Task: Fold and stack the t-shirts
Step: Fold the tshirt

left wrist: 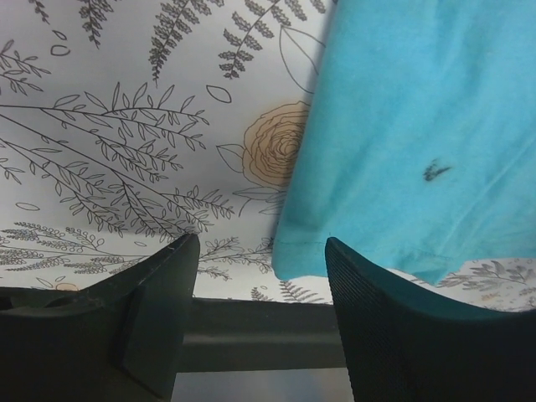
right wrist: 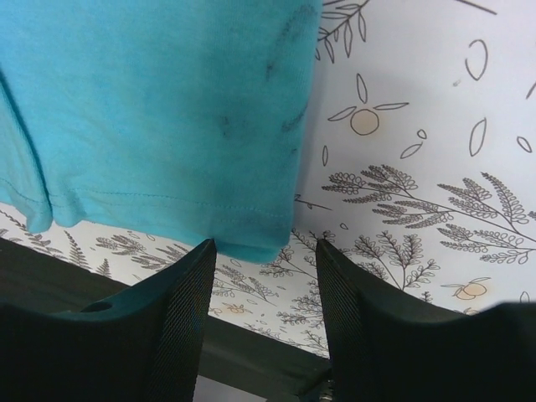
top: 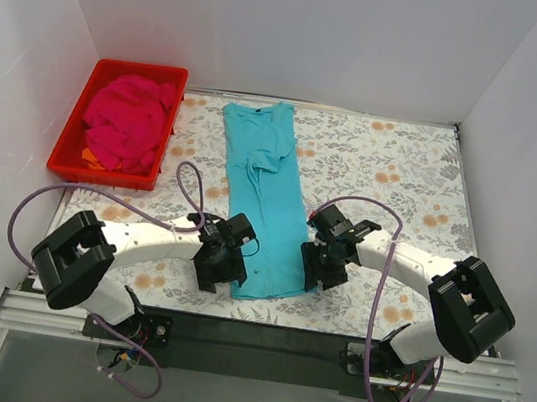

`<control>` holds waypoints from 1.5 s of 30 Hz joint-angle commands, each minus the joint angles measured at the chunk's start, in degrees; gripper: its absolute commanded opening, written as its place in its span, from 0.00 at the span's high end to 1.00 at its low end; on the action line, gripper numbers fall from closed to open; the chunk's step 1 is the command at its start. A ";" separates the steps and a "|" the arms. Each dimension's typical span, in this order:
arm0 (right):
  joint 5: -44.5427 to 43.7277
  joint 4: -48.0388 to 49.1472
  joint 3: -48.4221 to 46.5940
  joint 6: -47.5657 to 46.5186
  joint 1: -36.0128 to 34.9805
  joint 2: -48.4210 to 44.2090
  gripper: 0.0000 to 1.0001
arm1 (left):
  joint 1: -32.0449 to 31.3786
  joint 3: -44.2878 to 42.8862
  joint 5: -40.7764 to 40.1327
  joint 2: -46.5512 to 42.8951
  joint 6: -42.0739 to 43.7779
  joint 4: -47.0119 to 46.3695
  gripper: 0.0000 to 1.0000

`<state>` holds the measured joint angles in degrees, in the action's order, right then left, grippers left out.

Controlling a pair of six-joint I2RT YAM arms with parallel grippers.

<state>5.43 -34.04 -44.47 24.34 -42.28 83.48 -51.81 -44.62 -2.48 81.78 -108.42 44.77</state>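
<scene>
A turquoise t-shirt (top: 264,195) lies on the floral table as a long narrow strip, hem toward me. Its hem corner (left wrist: 293,251) with a tiny dark mark (left wrist: 435,171) shows in the left wrist view; the other hem corner (right wrist: 260,239) shows in the right wrist view. My left gripper (top: 223,267) hovers at the hem's left corner, open, nothing between its fingers (left wrist: 167,293). My right gripper (top: 322,267) hovers at the right corner, also open, fingers (right wrist: 188,293) astride the corner without touching. A magenta t-shirt (top: 127,122) lies crumpled in the red tray (top: 64,166).
White walls close in the table on three sides. The dark front rail (top: 259,333) runs just below the turquoise hem. An orange cloth edge (top: 93,159) peeks out under the magenta shirt in the tray.
</scene>
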 commanded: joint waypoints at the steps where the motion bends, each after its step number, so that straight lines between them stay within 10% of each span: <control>1: -0.69 0.64 -1.32 0.97 -1.22 2.21 0.51 | -1.18 -1.61 0.28 1.01 -1.18 0.05 0.43; 12: -1.21 -1.11 -2.03 1.33 -2.37 5.28 0.64 | -3.56 -4.68 1.16 7.52 -0.04 2.51 0.56; 19: 0.71 -2.52 -1.94 0.19 -2.45 3.36 0.99 | -3.91 -4.60 1.51 6.03 0.75 4.27 1.00; 33: 8.28 -10.51 0.71 -2.45 -3.60 -6.93 0.99 | -9.10 2.26 10.13 -7.86 1.11 9.28 1.00; 45: 4.59 -12.89 -22.82 -6.31 -1.14 8.52 0.99 | 9.00 -9.76 4.95 -2.08 14.19 7.70 1.00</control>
<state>11.40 -45.28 -60.88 20.18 -44.73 88.71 -46.57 -49.84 4.64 78.48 -99.74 52.47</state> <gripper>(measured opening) 0.012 0.027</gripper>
